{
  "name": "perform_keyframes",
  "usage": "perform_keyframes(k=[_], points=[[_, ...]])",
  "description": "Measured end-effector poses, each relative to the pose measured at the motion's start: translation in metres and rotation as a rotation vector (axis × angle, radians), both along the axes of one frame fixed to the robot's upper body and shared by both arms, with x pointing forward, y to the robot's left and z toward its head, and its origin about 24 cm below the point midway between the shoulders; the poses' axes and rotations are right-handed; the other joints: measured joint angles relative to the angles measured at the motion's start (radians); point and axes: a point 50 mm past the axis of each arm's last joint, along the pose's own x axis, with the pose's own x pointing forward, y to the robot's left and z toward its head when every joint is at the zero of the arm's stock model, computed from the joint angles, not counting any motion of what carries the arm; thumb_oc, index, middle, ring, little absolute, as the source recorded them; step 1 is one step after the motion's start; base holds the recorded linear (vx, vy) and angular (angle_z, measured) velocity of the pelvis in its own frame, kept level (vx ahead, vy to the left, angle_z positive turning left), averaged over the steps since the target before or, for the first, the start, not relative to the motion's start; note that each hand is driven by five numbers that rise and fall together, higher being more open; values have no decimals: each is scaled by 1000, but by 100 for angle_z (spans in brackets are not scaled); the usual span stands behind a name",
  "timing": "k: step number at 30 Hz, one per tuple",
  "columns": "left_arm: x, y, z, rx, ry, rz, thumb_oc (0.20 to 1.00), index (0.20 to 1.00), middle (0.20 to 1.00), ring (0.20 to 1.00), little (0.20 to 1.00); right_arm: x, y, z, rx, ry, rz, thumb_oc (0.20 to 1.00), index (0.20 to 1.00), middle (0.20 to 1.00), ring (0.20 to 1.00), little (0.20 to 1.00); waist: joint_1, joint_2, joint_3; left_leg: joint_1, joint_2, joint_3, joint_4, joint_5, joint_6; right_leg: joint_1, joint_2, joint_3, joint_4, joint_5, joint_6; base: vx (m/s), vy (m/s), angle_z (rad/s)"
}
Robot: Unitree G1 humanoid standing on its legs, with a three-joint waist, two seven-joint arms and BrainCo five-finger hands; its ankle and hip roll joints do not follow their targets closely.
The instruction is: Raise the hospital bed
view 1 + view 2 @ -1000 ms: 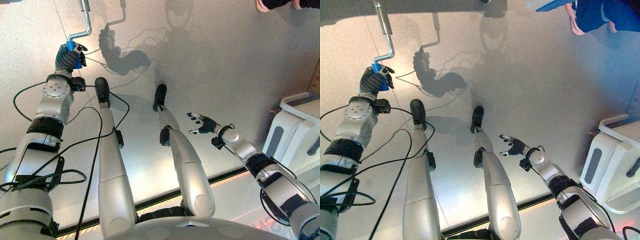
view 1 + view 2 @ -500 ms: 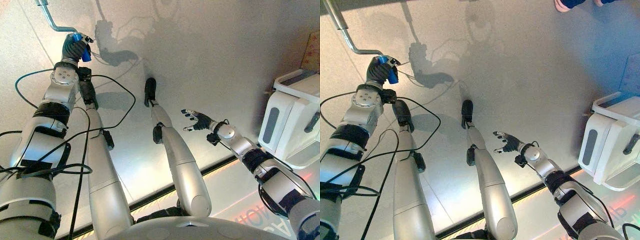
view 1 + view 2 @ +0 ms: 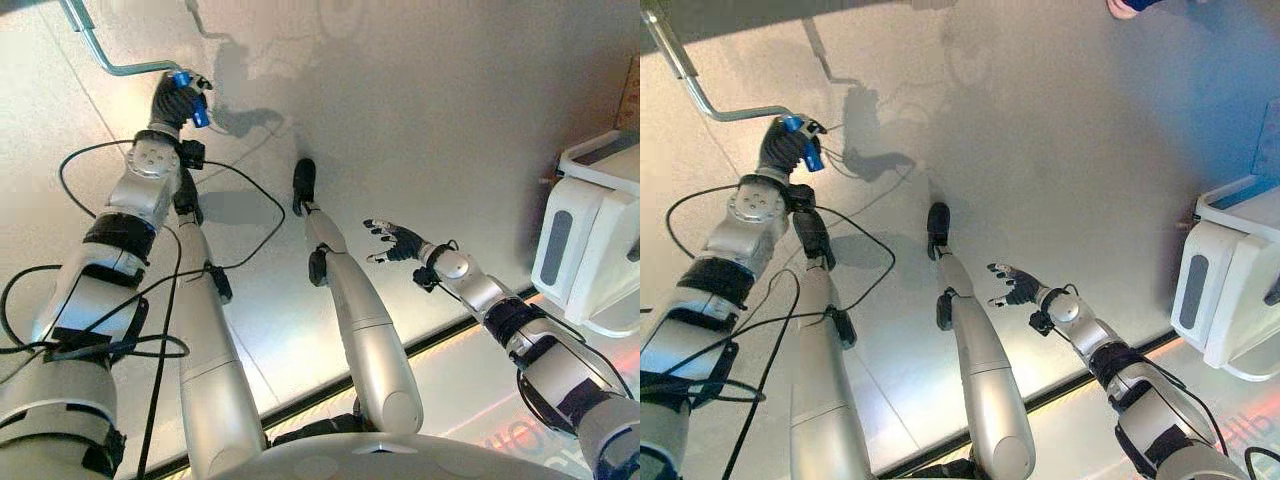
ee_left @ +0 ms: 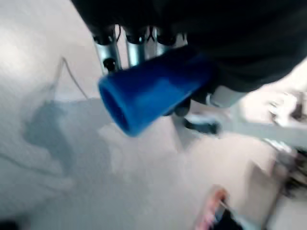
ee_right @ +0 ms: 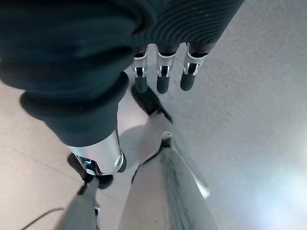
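Left hand [image 3: 178, 100] clenched round blue grip [image 3: 802, 146] of metal crank [image 3: 100, 52]. Right hand [image 3: 398, 240] spread, idle over floor [image 3: 420, 110]. White unit [image 3: 590, 240] stands far right.

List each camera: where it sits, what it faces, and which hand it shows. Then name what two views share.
Left eye view: on the head, facing down at the floor; left hand curled round the blue crank handle, right hand open in the air.
Right eye view: beside it, same scene; white cart at the right edge.
Left wrist view: on the left wrist, looking along the fingers at the handle.
Right wrist view: on the right wrist, facing the floor past straight fingers.
Shared: the blue handle shows in both eye views and the left wrist view.
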Motion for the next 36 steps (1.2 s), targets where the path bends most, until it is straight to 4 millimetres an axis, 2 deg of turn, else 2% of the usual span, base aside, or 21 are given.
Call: perform_keyframes(k=[3,4,6,8,10,14,17,20,23,30,33,36], points=[[-8,-2,4,-7,-25,-49,200,200,200,200,200,0,-2,-1,0,-5,-15,1000,1000,1000,1000,1000,12,1,1,12,-5,-2,-26,16,-2,0,-5,-2,5,-1,1,-17,-37,3],[-11,-8,5,-11,-32,-85,200,200,200,200,200,0,-3,-1,0,-6,-23,1000,1000,1000,1000,1000,5,2,1,11,-6,-4,-30,20,-2,-2,-3,-4,5,-1,1,-17,-15,6],[-22,-14,11,-14,-53,-173,200,200,200,200,200,-1,-12,-6,-19,6,-63,1000,1000,1000,1000,1000,30,4,3,12,-10,-6,-36,24,0,-3,-7,-5,6,-2,2,-13,-12,4],[-30,-21,11,-36,-60,-247,200,200,200,200,200,-3,-16,-8,-19,12,-81,1000,1000,1000,1000,1000,32,6,4,14,-13,-10,-38,24,0,-3,-10,-7,11,-5,2,-23,-10,6],[-41,-20,10,-58,-67,-303,200,200,200,200,200,-4,-20,-11,-18,22,-100,1000,1000,1000,1000,1000,57,14,10,19,-21,-21,-40,25,0,-1,-18,-12,29,-17,2,-23,-5,11],[-58,-17,10,-73,-80,-378,200,200,200,200,200,-9,-25,-16,-10,36,-121,1000,1000,1000,1000,1000,77,30,20,31,-28,-37,-41,25,0,10,-28,-29,56,-41,5,-11,12,11],[-73,-6,10,-93,-104,-384,200,200,200,200,200,-15,-29,-24,-18,61,-130,1000,1000,1000,1000,1000,97,42,28,41,-29,-59,-44,27,-3,28,-35,-52,65,-53,0,-14,37,12],[-79,4,11,-87,-103,-368,200,200,200,200,200,-20,-32,-29,-21,83,-139,1000,1000,1000,1000,1000,113,47,32,46,-32,-75,-45,26,-4,41,-38,-64,70,-65,3,-11,72,13],[-88,24,12,-76,-107,-304,200,200,200,200,200,-25,-36,-33,-13,101,-144,1000,1000,1000,1000,1000,115,48,33,47,-40,-88,-46,26,-4,49,-49,-85,74,-71,3,-9,67,13],[-90,33,11,-82,-110,-270,200,200,200,200,200,-26,-31,-31,2,92,-106,1000,1000,1000,1000,1000,123,57,39,49,-43,-105,-47,26,-4,72,-50,-100,57,-74,5,7,78,5],[-80,49,-2,-109,-109,-141,200,200,200,200,200,-25,-29,-29,8,92,-85,1000,1000,1000,1000,1000,128,58,39,65,-37,-108,-45,22,-9,99,-43,-110,42,-72,2,14,72,-1],[-73,49,-5,-116,-123,-110,200,200,200,200,200,-24,-29,-27,9,84,-81,1000,1000,1000,1000,1000,136,58,39,64,-30,-115,-44,20,-11,109,-35,-116,30,-71,2,17,41,3]])
